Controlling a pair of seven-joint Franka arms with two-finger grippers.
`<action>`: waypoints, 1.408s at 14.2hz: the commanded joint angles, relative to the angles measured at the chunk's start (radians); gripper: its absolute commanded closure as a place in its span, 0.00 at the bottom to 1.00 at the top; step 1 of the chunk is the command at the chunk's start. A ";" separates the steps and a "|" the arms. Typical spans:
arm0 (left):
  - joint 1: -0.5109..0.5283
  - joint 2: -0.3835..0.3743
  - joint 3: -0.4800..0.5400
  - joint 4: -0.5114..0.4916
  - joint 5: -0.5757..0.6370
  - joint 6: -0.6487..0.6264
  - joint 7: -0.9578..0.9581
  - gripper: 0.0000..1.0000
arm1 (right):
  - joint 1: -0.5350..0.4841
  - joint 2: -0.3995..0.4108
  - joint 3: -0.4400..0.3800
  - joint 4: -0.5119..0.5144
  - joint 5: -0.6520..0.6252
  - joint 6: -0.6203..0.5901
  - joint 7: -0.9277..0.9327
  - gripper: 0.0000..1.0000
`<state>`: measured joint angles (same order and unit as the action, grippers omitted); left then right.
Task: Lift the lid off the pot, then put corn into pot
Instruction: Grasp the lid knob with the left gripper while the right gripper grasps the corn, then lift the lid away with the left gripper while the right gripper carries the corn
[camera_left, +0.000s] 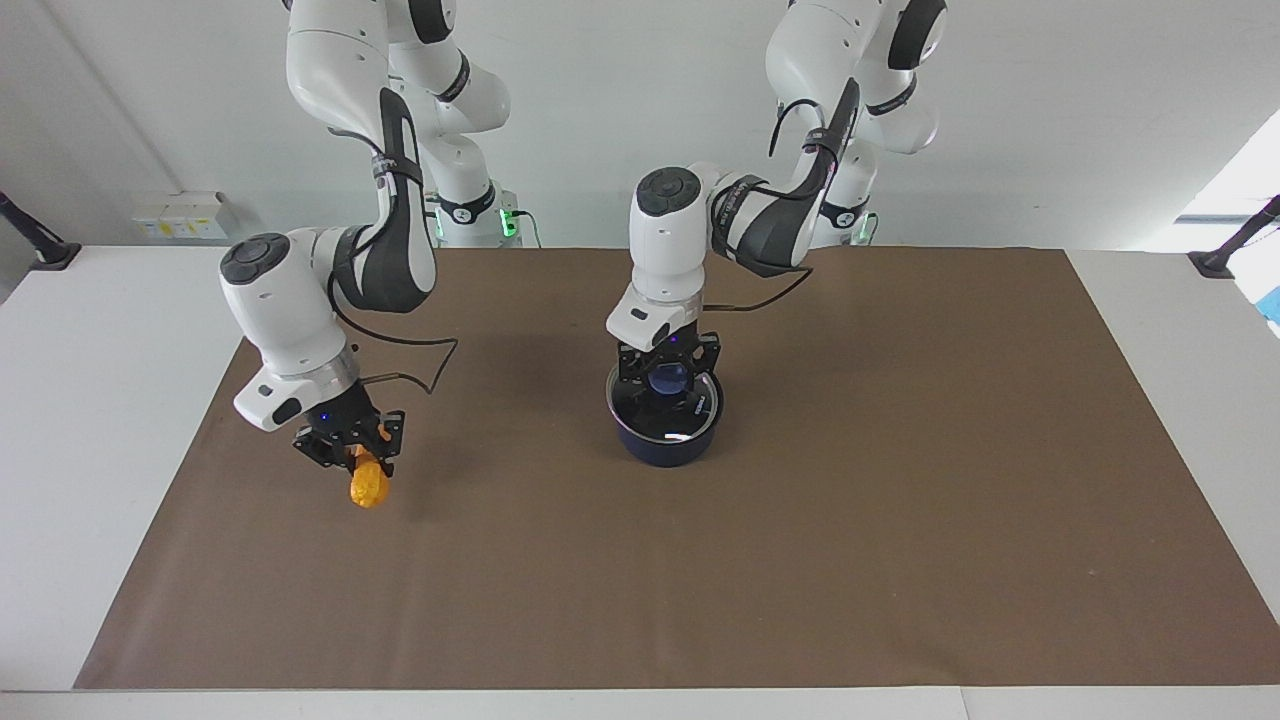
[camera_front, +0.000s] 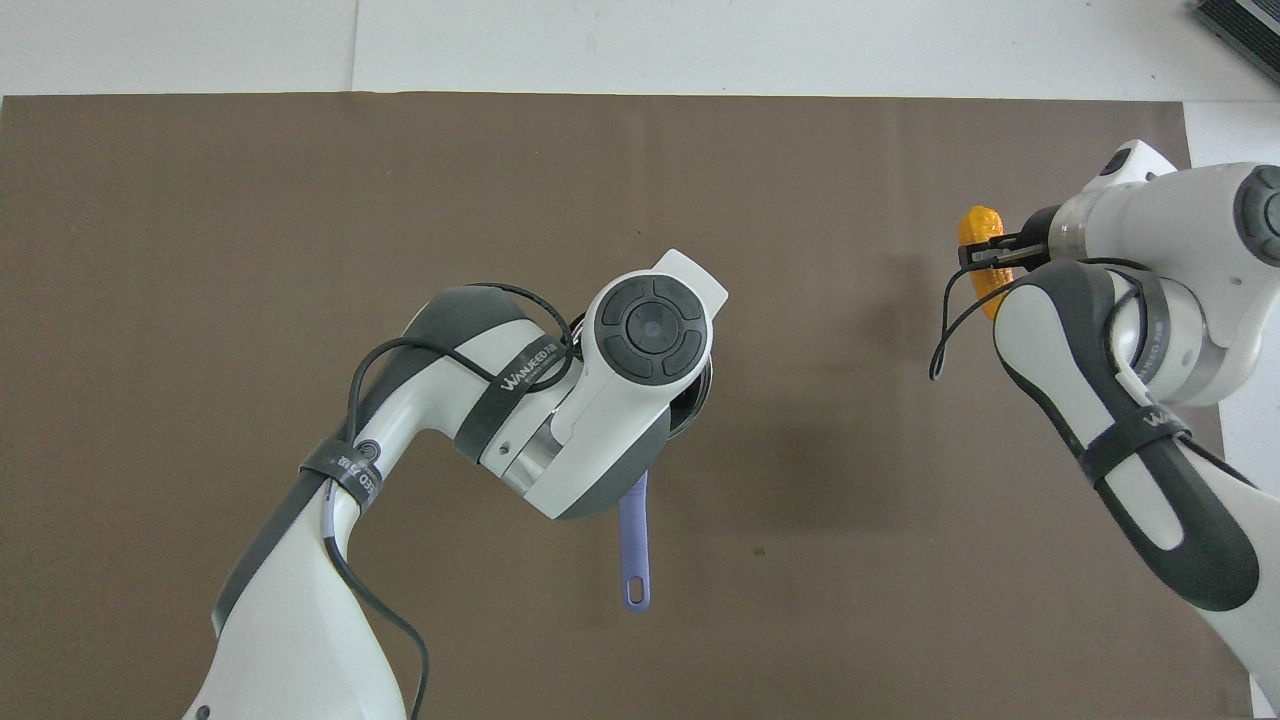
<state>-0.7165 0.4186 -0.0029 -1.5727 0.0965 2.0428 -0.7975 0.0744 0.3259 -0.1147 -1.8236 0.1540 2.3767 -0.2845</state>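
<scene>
The navy pot (camera_left: 665, 450) stands mid-table on the brown mat with the glass lid (camera_left: 690, 425) resting on it. My left gripper (camera_left: 668, 380) reaches straight down over the pot, its fingers closing on the lid's blue knob. In the overhead view the left wrist hides the pot and lid; only the pot's handle (camera_front: 635, 560) shows, pointing toward the robots. My right gripper (camera_left: 362, 455) is shut on the orange corn (camera_left: 368, 487), held just above the mat toward the right arm's end. The corn (camera_front: 978, 232) and right gripper (camera_front: 990, 258) also show in the overhead view.
The brown mat (camera_left: 850, 520) covers most of the white table. Small white boxes (camera_left: 180, 215) sit by the wall near the right arm's base. Black clamps (camera_left: 45, 250) stand at the table's corners nearest the robots.
</scene>
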 joint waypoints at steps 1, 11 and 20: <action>-0.015 0.011 0.014 0.054 0.018 -0.036 0.009 0.85 | 0.001 -0.008 0.001 -0.002 -0.031 -0.022 0.039 1.00; 0.017 -0.035 0.029 0.126 0.022 -0.202 0.167 0.99 | 0.050 -0.071 0.000 0.055 -0.089 -0.151 0.208 1.00; 0.242 -0.187 0.027 -0.002 0.009 -0.225 0.576 1.00 | 0.225 -0.079 0.010 0.159 -0.151 -0.353 0.611 1.00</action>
<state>-0.5163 0.3068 0.0342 -1.4917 0.0984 1.8216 -0.2950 0.2703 0.2386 -0.1045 -1.6999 0.0135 2.0612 0.2565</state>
